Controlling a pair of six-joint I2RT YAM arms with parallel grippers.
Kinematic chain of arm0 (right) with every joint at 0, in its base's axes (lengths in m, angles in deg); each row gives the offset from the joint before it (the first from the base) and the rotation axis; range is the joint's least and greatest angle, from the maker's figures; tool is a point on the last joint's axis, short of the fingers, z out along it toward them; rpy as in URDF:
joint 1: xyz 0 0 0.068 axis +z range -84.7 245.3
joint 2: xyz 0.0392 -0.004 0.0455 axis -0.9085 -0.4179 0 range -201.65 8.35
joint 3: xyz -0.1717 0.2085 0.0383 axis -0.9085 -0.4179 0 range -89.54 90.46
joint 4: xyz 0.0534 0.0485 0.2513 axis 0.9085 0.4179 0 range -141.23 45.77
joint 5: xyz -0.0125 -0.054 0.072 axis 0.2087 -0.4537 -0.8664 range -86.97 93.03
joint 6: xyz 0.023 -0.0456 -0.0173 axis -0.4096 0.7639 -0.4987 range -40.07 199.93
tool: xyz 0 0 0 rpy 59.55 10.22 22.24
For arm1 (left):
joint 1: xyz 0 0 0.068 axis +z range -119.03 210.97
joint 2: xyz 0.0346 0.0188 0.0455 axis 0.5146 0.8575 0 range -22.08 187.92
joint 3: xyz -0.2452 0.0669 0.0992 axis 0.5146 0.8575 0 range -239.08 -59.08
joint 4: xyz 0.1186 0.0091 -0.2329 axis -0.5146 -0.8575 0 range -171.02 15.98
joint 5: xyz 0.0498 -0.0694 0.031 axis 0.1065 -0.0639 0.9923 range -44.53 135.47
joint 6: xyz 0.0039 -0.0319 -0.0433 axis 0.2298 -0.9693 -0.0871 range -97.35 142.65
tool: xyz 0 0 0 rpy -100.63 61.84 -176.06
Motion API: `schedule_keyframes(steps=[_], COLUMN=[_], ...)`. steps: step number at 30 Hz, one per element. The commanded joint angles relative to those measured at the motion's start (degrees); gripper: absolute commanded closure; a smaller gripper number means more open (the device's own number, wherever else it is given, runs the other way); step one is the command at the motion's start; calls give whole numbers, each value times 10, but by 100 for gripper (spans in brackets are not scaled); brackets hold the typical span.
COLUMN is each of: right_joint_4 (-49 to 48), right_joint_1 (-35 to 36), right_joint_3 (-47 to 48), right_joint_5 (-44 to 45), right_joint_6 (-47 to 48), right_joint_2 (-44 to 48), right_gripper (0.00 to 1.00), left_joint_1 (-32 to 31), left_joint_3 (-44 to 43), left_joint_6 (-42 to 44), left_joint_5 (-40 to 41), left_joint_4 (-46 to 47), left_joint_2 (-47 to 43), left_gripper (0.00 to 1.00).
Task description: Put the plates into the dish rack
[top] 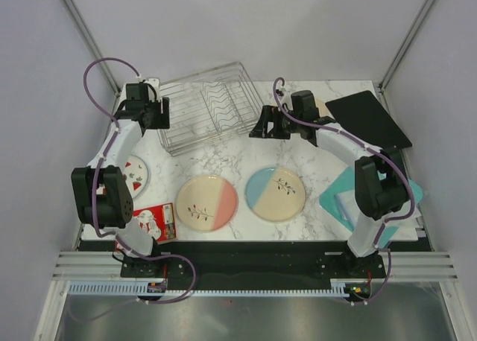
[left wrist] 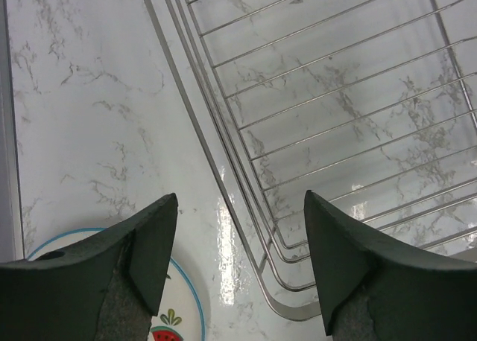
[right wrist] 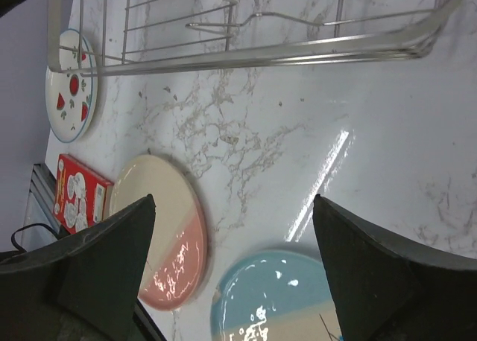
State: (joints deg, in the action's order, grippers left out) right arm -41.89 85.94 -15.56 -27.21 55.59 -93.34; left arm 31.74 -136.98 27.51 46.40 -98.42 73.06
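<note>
1. Plates [top: 206, 202]: we count four, all flat on the tabletop [top: 238, 158] and none racked. The pink-half plate [right wrist: 175, 237] and blue-half plate [top: 274, 193] lie side by side in the near middle. The small fruit-marked plate [top: 136, 175] lies by the left edge. The fourth is partly hidden behind the right gripper.
2. Dish rack [top: 201, 110]: it stands at the far side, left of centre, with its prongs bare as far as we see. We judge loading not yet begun, with all plates left.
3. Left gripper [left wrist: 238, 207]: it hovers over the rack's near-left corner, fingers apart and empty.
4. Right gripper [right wrist: 232, 203]: it hangs above bare marble just off the rack's right end, fingers apart and empty.
5. Room: an open marble strip runs between the rack and the two larger plates, so we judge the approach easy there.
6. Edges: the small plate lies close to the left rim, partly under the left arm. A red-and-white packet [top: 156, 222] lies at the near edge beside the pink-half plate. A black board [top: 369, 118] overhangs the far-right corner, and a teal sheet [top: 339, 199] lies by the right arm.
</note>
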Motion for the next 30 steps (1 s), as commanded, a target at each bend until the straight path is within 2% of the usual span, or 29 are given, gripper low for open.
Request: schedule_keyframes(steps=[1,2,8,13,18,20,21,22,23,27,30], right_joint_4=[-69,-71,-68,-62,-56,-50,-49,-43,-41,-29,-18], right_joint_1=[18,18,18,18,19,18,18,17,18,18,15], right_joint_3=[71,80,113,111,97,89,81,78,75,56,45], right_joint_5=[-4,-6,-7,-8,-7,-7,-5,-4,-3,-1,8], right_joint_6=[-48,-52,-47,-37,-32,-25,-22,-20,-18,-1,14], right_joint_2=[-50,-59,-84,-82,-75,-69,-64,-62,-61,-38,-24], right_gripper=[7,7,7,7,7,8,8,8,8,8,7], left_joint_1=[2,2,3,3,3,3,2,0,-1,-62,-110], left_joint_3=[-10,-10,2,29,67,91,99,110,115,111,95], left_joint_6=[-61,-63,-65,-82,-175,-225,-241,-265,-273,-284,-305], left_joint_5=[52,50,34,26,21,-3,-29,-43,-53,-100,-123], left_joint_4=[-4,-5,-9,-22,-75,-84,-86,-86,-85,-82,-77], left_joint_2=[15,20,46,38,-13,-35,-41,-43,-48,-64,-70], left_gripper=[32,40,55,61,63,70,76,87,89,89,80])
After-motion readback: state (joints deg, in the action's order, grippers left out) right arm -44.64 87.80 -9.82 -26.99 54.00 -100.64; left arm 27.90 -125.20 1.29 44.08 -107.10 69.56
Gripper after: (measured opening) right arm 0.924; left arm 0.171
